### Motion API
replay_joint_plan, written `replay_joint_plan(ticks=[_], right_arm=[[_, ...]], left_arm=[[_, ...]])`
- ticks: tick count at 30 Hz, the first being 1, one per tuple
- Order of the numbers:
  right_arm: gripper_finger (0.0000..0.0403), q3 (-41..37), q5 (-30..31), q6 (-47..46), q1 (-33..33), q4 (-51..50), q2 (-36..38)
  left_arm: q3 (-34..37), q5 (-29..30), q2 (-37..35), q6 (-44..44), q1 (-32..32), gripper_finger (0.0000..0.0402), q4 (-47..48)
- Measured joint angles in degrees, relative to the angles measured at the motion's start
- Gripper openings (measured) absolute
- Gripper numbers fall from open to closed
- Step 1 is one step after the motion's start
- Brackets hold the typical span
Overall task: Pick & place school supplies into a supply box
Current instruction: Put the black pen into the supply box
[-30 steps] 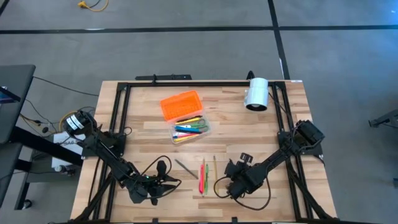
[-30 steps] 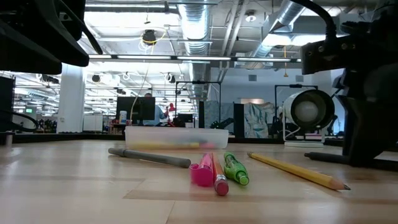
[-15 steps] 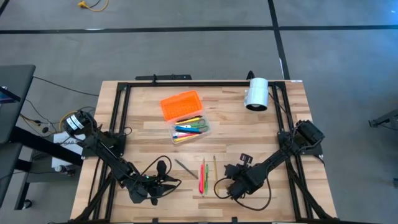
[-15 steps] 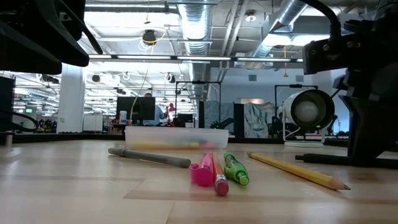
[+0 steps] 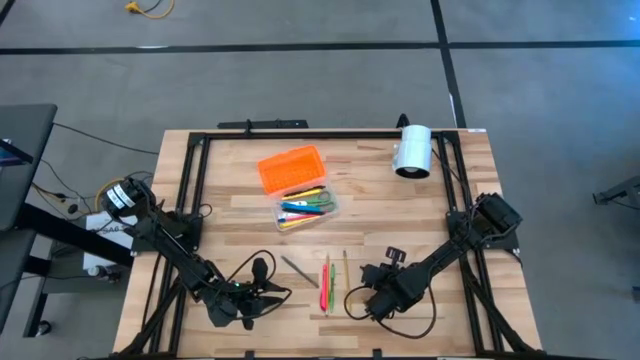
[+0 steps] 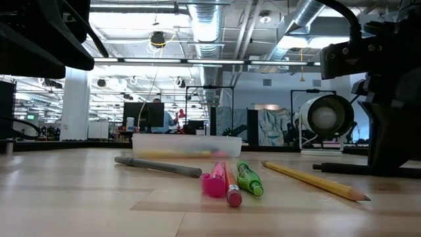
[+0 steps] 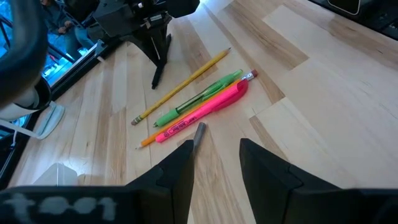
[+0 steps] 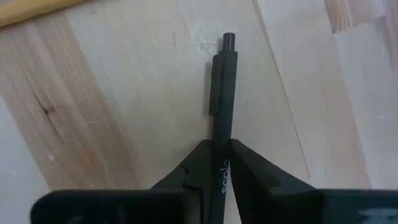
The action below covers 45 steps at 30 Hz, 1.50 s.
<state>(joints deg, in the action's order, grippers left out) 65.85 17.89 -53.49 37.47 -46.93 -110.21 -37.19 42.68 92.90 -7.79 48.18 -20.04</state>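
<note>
One black pen [image 8: 222, 99] sits pinched in the right gripper [image 8: 219, 163], lengthwise between the fingers; the left gripper [image 7: 214, 167] waits open.

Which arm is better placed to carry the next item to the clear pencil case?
The right. Its claw is closed on a black pen at the table, while the left claw is open and empty, short of the loose grey pen.

Open supply box [image 5: 306, 208], loose pens [image 5: 325, 284] nearby
</note>
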Motion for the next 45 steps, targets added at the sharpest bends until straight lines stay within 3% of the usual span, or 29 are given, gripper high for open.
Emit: replay_joint_plan(ticks=[14, 22, 45], right_arm=[[0.0007, 0.0, 0.4, 1.6, 0.0, 0.5, 0.0], [0.0028, 0.0, 0.6, 1.6, 0.0, 0.8, 0.0], [0.0032, 0.0, 0.7, 1.5, 0.0, 1.9, 0.0]], left_arm=[[0.0, 0.0, 0.0, 0.0, 0.0, 0.0121, 0.0], [0.0, 0.0, 0.0, 0.0, 0.0, 0.0121, 0.0], [0.0, 0.0, 0.0, 0.0, 0.0, 0.0121, 0.0]])
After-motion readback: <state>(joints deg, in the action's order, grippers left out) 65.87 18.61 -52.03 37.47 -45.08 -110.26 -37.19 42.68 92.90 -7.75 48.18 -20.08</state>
